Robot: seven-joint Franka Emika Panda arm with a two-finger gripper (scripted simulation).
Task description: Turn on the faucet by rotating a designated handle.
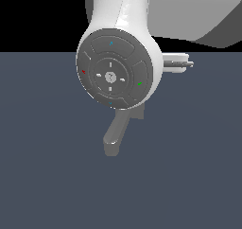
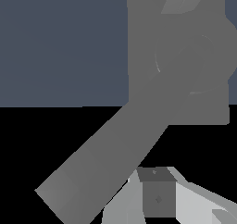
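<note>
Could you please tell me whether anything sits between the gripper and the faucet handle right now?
Nothing visible does. In the wrist view the handle, a straight grey bar running out from its round hub, lies right beside the two gripper fingers that show, with no other object between them. Contact cannot be confirmed.

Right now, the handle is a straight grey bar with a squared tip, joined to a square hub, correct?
Not quite: the hub is round, not square, as the wrist view shows. The rest holds: the handle is a straight grey bar with a squared tip, joined to that hub.
</note>
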